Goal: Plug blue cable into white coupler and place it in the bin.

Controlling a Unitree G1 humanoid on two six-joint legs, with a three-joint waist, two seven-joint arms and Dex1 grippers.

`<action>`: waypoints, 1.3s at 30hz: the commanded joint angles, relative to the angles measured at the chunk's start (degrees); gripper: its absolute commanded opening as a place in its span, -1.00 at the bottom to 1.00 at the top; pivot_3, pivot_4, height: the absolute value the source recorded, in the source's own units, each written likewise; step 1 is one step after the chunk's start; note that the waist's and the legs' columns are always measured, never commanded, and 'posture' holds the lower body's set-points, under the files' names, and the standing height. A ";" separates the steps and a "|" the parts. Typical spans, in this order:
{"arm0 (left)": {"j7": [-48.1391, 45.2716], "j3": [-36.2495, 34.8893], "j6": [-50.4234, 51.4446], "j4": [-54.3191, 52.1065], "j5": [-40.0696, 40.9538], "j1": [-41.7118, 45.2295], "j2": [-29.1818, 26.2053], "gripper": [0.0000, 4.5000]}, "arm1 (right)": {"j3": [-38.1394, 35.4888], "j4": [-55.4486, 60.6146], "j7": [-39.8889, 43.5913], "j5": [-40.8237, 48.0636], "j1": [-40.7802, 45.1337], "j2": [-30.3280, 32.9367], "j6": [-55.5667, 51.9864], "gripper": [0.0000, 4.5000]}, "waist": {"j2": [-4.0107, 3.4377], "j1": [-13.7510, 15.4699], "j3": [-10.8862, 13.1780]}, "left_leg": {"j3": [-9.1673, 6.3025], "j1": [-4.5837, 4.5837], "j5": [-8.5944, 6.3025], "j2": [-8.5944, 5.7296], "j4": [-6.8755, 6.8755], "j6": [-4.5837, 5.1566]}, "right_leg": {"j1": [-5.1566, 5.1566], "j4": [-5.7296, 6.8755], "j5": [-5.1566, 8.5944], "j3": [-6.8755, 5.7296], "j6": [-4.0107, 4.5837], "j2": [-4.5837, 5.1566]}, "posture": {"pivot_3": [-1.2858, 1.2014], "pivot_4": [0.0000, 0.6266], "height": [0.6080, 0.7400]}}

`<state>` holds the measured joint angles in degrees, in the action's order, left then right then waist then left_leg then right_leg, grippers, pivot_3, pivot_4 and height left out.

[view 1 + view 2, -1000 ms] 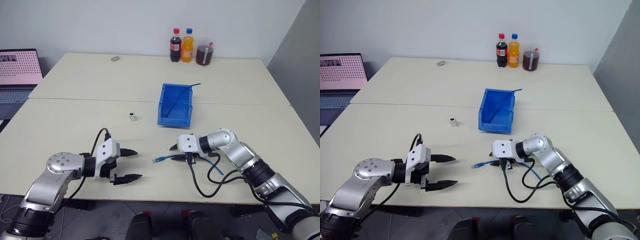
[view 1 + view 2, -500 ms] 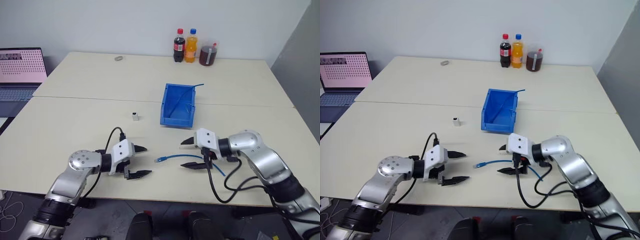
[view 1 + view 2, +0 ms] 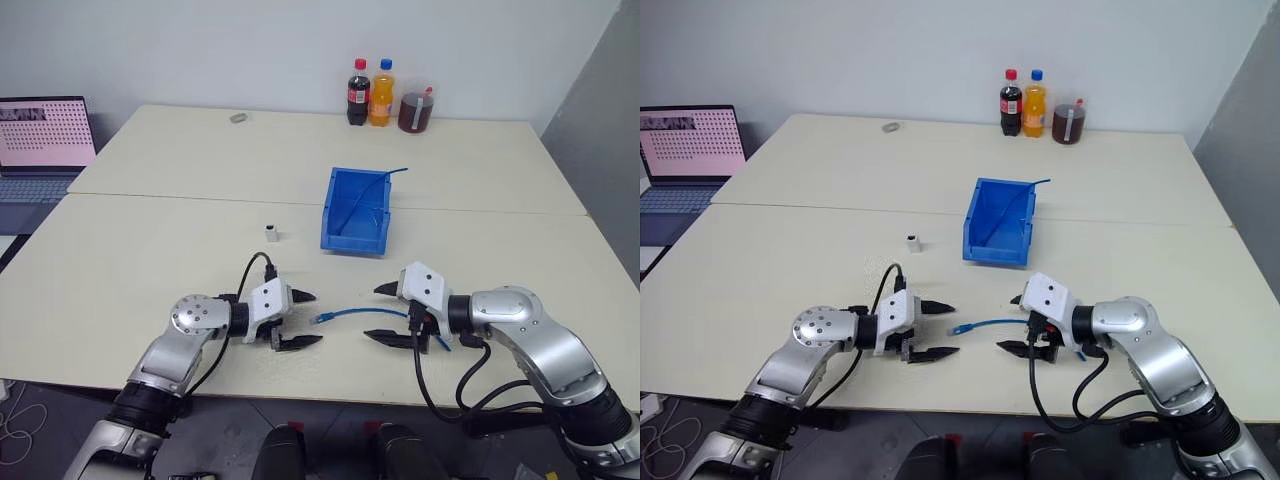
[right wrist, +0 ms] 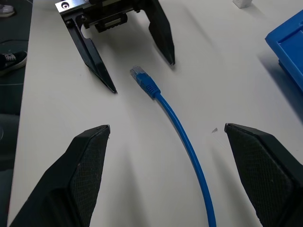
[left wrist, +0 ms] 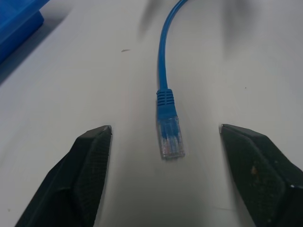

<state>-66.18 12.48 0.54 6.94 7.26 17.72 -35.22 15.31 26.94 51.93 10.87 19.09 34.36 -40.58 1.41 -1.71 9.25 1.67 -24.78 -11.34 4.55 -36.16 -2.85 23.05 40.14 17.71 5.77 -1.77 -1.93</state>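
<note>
At the left of the scene the left gripper (image 3: 300, 319) points toward the right along the near table (image 3: 120, 270), with its jaws spread and nothing between them. Directly in front of its fingertips (image 5: 90, 156) lies the clear-blue plug (image 5: 170, 137) of the blue cable (image 3: 365, 312), resting flat on the surface and touching neither finger. The plug end faces the left gripper, and the cable's long axis runs away from it, left to right, toward the right arm. The plug sits roughly centred in the gap between the left fingers, so a short advance along the cable's own axis would likely bring it inside the jaws. Farther right, the right gripper (image 3: 390, 313) faces left with its jaws wide apart, gripping nothing; the cable passes between them without visible contact. Of the two arms, the left is the nearer to the plug. The white coupler (image 3: 270, 234) stands on the table farther back, well apart from both grippers and from the plug. The bin (image 3: 340, 243) stands to its right, with another thin blue cable leaning inside it. Judged from this layout, the plug is not yet joined to the coupler.
</note>
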 commanded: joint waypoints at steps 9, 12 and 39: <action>0.25 3.48 -0.79 1.12 -3.23 -0.15 -0.24 -0.46 | -1.21 3.26 -3.49 0.82 -0.88 0.42 3.38 0.83 | -0.03 0.01 -0.07 | -0.04 0.12 0.00 0.00 -0.02 0.01 | -0.18 -0.02 0.00 -0.03 -0.03 0.00 | 0.03 -0.52 1.00; 1.11 3.64 -3.27 2.07 -4.31 0.21 -0.15 -0.77 | -0.99 2.28 -3.39 0.60 -1.68 0.41 6.94 0.83 | -0.03 0.00 -0.07 | -0.04 0.39 0.00 0.00 -0.02 0.01 | -0.48 -0.08 0.01 -0.03 -0.05 0.00 | 0.03 -0.52 1.00; 2.75 -9.55 46.56 -19.70 38.20 4.25 4.42 -0.89 | -19.71 15.28 -18.38 36.08 -17.28 -9.92 -13.29 0.83 | 0.06 -0.73 0.00 | -0.23 0.65 -0.01 0.02 0.08 0.01 | -0.79 -0.17 0.08 -0.14 -0.05 -0.03 | 0.03 -0.52 1.00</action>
<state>-64.17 4.96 44.96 -11.23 42.38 21.30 -31.14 -2.06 41.18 35.80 43.70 1.69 25.53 -53.97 1.46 -2.45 9.25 1.45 -24.13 -11.35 4.57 -36.08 -2.83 22.26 39.96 17.79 5.63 -1.83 -1.96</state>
